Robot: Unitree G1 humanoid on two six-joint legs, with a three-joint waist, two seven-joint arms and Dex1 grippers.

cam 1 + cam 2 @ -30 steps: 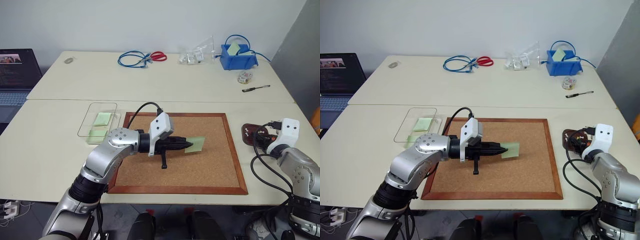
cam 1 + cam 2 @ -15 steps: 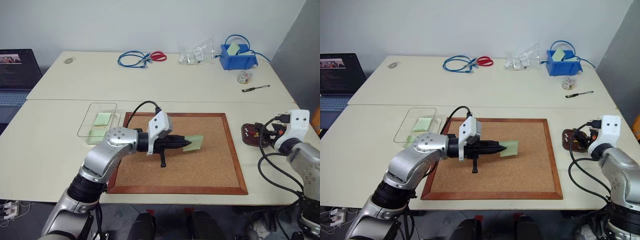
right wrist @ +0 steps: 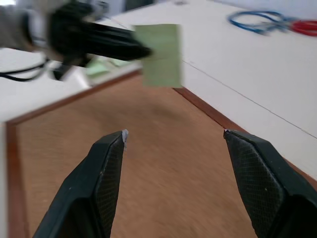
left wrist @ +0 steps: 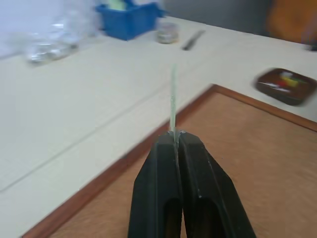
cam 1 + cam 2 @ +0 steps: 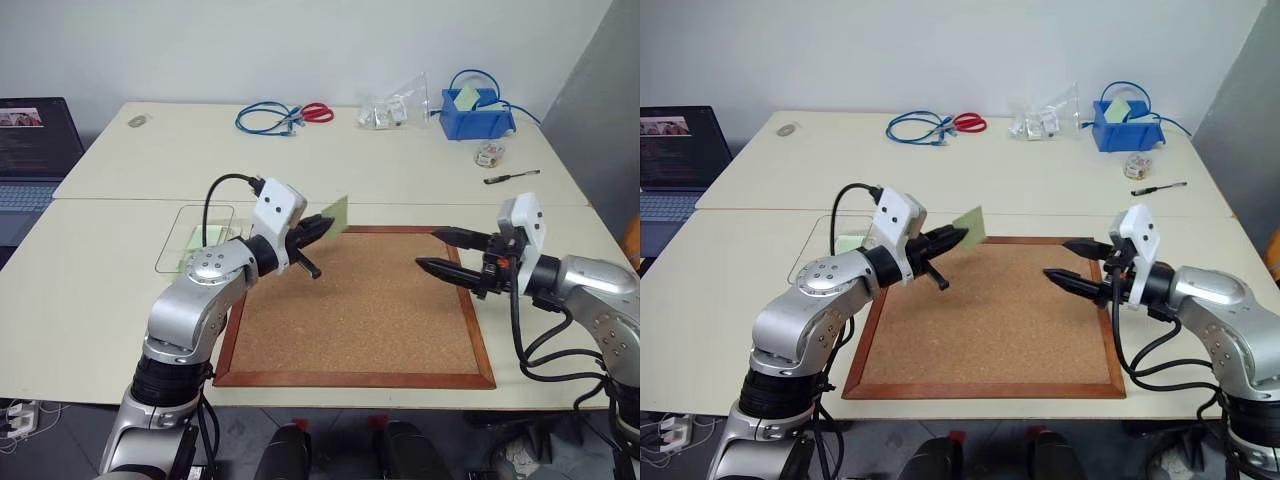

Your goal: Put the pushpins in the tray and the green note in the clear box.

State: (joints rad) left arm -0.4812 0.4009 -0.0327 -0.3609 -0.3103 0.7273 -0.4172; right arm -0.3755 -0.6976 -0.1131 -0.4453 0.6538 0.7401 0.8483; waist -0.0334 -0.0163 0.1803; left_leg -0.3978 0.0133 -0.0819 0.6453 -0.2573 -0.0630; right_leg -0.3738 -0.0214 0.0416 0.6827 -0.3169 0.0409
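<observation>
Note transfer is the step in hand: our left gripper (image 5: 322, 224) is clamped on the green note (image 5: 337, 214), held above the corkboard's (image 5: 370, 310) far-left corner. Our right gripper (image 5: 440, 252) hovers with fingers apart and empty. Next we should carry the note left to the clear box (image 5: 180, 240) and release it there.

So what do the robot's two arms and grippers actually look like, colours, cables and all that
Both arms are rounded silver-grey metal segments with black joint bands and small bolt circles. Each wrist carries a white boxy camera housing, and a black cable loops from it back along the arm. The left gripper and the right gripper each have two slim black tapered fingers; the right gripper's finger pads show fine cross-hatching.
</observation>
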